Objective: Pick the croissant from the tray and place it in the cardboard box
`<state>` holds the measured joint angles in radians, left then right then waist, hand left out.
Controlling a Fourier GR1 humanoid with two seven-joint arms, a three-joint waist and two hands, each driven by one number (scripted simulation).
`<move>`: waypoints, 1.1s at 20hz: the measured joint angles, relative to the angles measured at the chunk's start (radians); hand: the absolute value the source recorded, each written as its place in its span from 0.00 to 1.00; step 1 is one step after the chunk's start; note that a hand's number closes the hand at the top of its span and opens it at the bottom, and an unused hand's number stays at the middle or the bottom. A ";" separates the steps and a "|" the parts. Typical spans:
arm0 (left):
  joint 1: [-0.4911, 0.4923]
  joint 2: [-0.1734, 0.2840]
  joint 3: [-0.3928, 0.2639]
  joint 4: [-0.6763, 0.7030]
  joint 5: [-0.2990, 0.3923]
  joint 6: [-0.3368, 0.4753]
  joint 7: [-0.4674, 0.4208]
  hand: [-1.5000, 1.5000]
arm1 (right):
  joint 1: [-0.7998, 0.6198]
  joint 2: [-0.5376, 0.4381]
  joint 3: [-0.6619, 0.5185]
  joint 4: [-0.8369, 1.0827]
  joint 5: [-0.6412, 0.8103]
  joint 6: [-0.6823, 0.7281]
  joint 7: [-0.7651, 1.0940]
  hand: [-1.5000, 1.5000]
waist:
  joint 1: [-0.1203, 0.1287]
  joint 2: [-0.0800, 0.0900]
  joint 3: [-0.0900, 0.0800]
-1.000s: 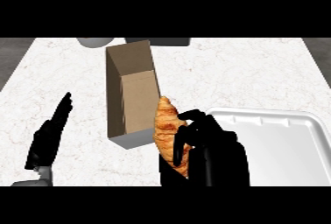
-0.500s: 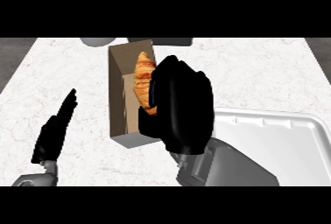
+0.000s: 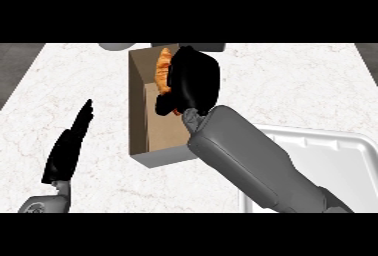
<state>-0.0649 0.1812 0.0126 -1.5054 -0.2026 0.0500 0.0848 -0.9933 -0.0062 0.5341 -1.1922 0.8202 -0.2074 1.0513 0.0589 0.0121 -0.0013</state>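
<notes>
The golden-brown croissant [image 3: 161,70] is held over the far part of the open cardboard box [image 3: 144,130], which stands left of centre on the marble counter. My right hand [image 3: 193,80] is curled round the croissant and hides most of it; its forearm crosses the box's right side. The white tray [image 3: 325,150] lies at the lower right, partly hidden by that forearm. My left hand [image 3: 70,147] rests open at the lower left, fingers straight and pointing up, apart from the box.
A grey round object [image 3: 114,46] shows at the counter's far edge, beside a dark one [image 3: 210,46]. The counter's left edge runs along a dark floor [image 3: 15,65].
My right hand has carried the croissant from beside the box's near right side to above the box's far part. The left hand has barely shifted.
</notes>
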 measured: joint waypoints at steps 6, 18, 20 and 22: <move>-0.006 -0.007 -0.008 -0.007 -0.004 -0.003 0.002 0.50 | -0.035 0.000 0.011 0.220 -0.124 -0.150 -0.040 0.00 | 0.016 0.004 0.000; -0.010 0.002 0.003 -0.016 0.002 -0.015 0.022 0.50 | -0.100 -0.001 0.004 0.402 -0.265 -0.557 -0.160 0.00 | 0.012 0.000 0.001; -0.011 0.002 0.010 -0.013 0.006 -0.014 0.021 0.50 | -0.096 -0.001 -0.018 0.398 -0.271 -0.632 -0.185 0.00 | 0.004 -0.001 0.001; -0.005 -0.001 0.012 -0.014 0.002 -0.006 0.019 0.50 | -0.081 -0.001 -0.040 0.383 -0.280 -0.705 -0.216 0.00 | -0.004 -0.001 0.002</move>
<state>-0.0702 0.1798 0.0247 -1.5189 -0.2002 0.0437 0.1039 -1.0747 -0.0067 0.4940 -0.8091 0.5399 -0.9120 0.8354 0.0553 0.0107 0.0004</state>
